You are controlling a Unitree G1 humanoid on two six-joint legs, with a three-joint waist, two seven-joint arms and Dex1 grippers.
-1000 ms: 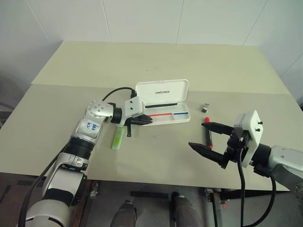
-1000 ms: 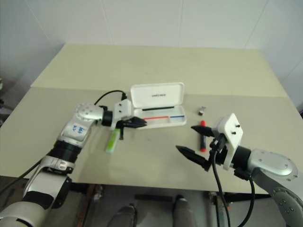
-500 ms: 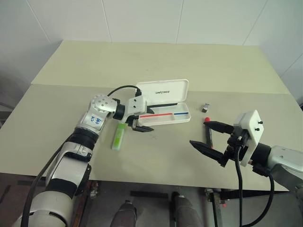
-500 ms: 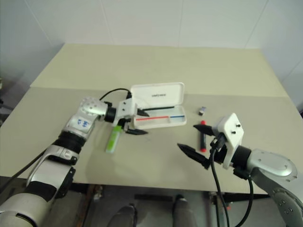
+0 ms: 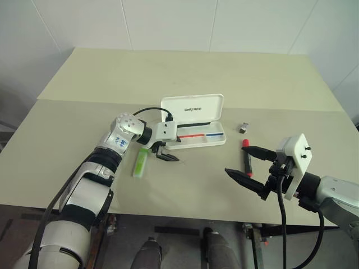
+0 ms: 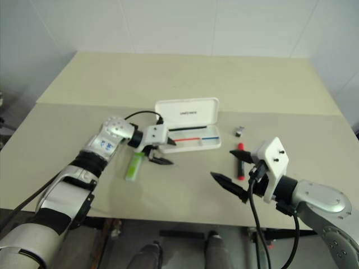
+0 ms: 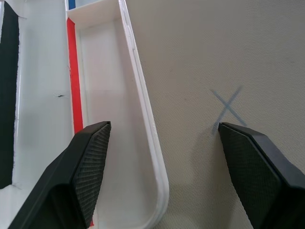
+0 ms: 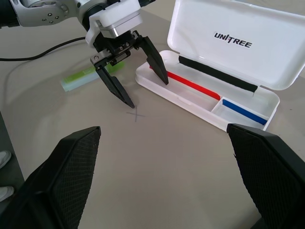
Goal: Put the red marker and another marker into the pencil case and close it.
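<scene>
- The pencil case lies open near the middle of the table, its lid tilted back toward the far edge; the tray holds no marker, so neither has gone in and the closing is not yet done.
- The red marker lies on the table toward the right edge, well apart from the case, between the fingers of the right hand as the head views show it. That hand is spread wide and grasps nothing.
- The green marker lies on the table just off the case's left end, toward the near edge, untouched.
- The left hand is released and empty, its fingers straddling the case's near-left corner: one finger sits over the tray, the other over bare table beside a faint pen-drawn cross.
- Judged from this, the work is at its start: both markers are left to pick up and place, then the lid to shut.
- The case is hard, glossy white plastic, rectangular with rounded corners, black lettering on the lid, a black strip along the hinge, red and blue stripes in a tray split by a divider.
- The red marker is slim, with a black barrel and red cap; the green one is chunky, flat-sided and pale translucent.
- The table is matt beige with a fine grain. A small grey object sits off the case's right end.
</scene>
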